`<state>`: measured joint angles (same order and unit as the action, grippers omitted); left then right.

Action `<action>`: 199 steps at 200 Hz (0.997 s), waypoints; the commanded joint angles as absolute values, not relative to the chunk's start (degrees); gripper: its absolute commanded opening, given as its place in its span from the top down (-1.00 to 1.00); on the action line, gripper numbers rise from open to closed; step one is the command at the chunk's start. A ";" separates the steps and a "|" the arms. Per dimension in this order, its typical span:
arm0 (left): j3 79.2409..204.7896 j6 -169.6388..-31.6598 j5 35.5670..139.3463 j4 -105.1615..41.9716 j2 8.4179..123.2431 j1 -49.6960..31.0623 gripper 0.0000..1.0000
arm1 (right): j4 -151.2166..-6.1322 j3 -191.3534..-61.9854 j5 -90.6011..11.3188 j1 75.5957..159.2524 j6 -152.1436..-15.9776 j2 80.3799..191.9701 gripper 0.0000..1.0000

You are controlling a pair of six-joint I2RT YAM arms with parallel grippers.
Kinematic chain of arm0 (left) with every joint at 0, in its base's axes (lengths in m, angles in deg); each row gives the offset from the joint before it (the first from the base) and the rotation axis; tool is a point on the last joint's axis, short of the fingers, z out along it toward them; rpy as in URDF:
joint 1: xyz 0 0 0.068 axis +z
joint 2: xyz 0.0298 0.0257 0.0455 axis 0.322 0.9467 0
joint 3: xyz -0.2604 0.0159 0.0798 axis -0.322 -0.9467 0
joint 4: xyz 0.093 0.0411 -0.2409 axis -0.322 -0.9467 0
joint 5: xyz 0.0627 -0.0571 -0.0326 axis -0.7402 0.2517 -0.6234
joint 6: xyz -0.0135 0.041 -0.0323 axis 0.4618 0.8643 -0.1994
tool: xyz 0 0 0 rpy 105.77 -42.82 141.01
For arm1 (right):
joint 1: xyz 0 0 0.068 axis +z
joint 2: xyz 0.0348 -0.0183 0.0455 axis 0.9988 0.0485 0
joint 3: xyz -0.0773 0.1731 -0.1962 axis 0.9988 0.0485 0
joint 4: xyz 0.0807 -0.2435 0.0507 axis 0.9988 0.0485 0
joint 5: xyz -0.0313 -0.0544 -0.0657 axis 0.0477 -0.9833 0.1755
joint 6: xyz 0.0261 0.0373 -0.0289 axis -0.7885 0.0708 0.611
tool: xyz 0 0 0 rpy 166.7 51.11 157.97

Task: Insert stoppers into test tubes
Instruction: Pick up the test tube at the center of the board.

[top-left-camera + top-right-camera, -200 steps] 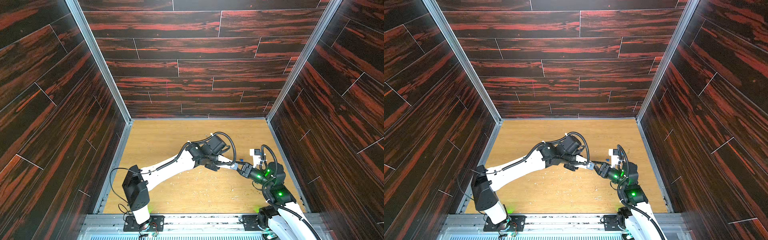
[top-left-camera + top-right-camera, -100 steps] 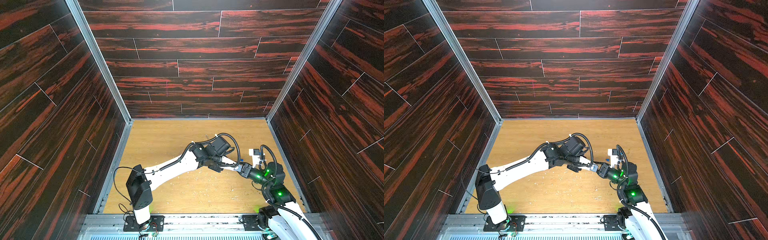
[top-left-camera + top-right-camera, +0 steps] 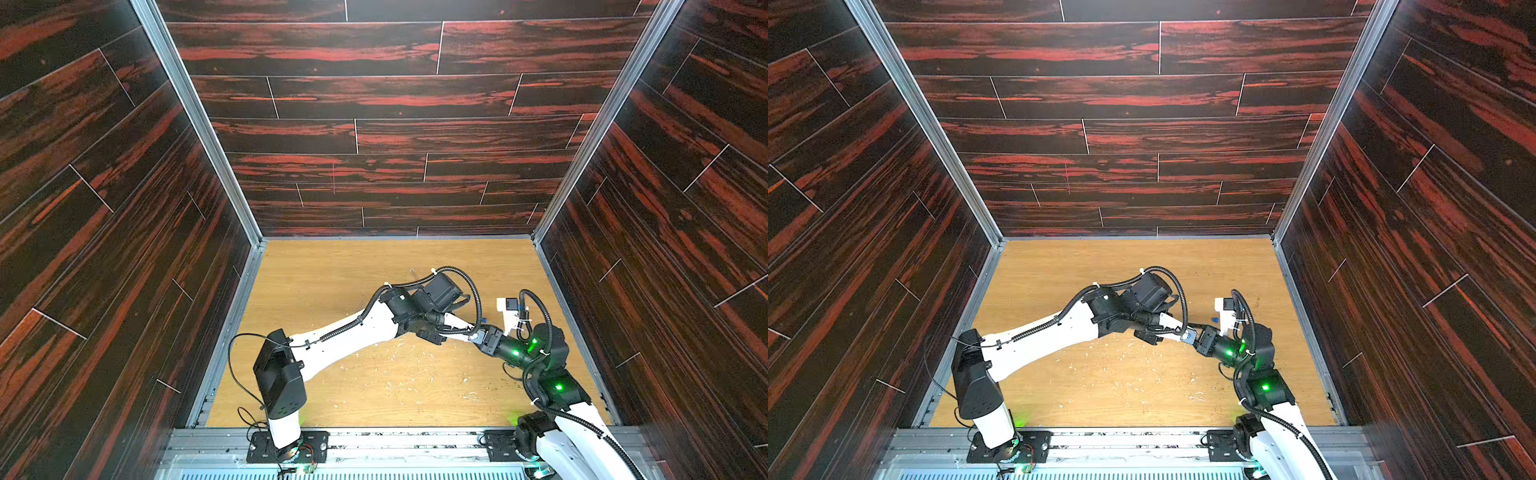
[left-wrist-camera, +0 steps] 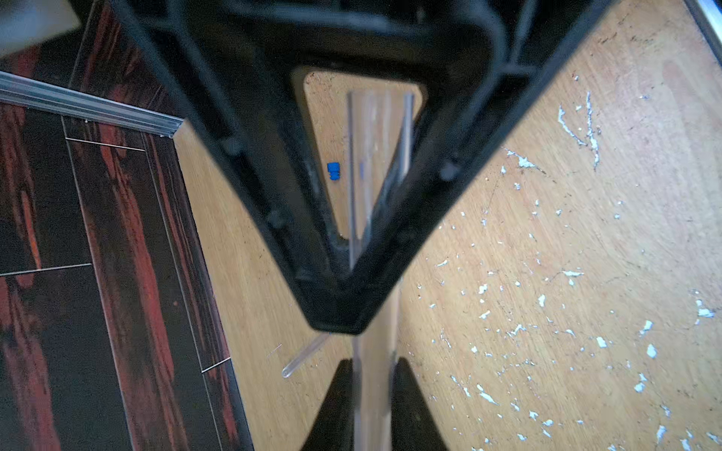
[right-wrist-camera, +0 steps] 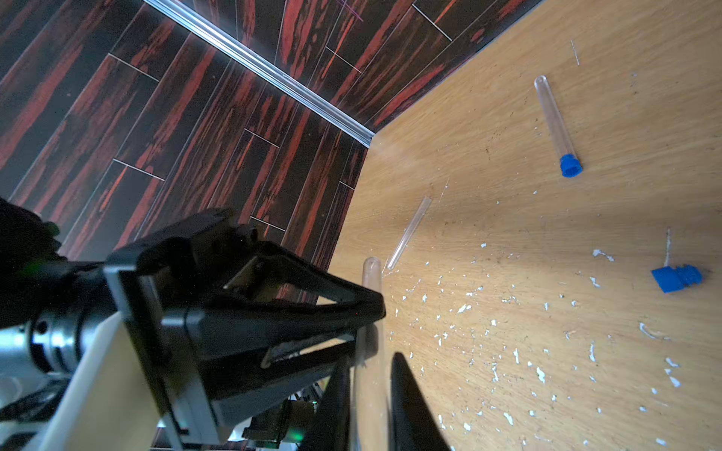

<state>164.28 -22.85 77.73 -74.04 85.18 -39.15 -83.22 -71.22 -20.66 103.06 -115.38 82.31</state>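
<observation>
One tube [image 5: 554, 117] lay stoppered; an empty tube [image 5: 408, 232] and loose stopper [image 5: 676, 278] lay apart; left tool [image 5: 373, 316] and right tool [image 5: 369, 361] both pinched the third tube [image 5: 370, 281].

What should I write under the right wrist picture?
Left hand holds a clear tube between the right hand's fingers; a stoppered tube, an open tube and a loose stopper lie nearby.

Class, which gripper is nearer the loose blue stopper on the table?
Right. Both meet at one test tube; the right gripper hangs roughly over the loose blue stopper, the left gripper just to the stopper's left.
</observation>
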 commanded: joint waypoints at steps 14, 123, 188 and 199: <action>165.95 -21.84 76.90 -74.69 85.16 -39.31 0.79 | -82.91 -70.57 -20.79 103.66 -114.98 82.44 0.42; 167.15 -21.87 76.81 -74.91 85.60 -39.33 0.79 | -83.16 -70.58 -20.50 104.15 -114.66 82.81 0.85; 165.46 -25.10 73.86 -73.26 84.08 -39.29 -0.34 | -83.00 -70.75 -20.26 104.10 -114.60 82.38 0.90; 164.73 -25.86 73.18 -73.47 83.21 -39.03 -0.40 | -83.08 -70.88 -19.96 104.10 -114.67 82.46 0.92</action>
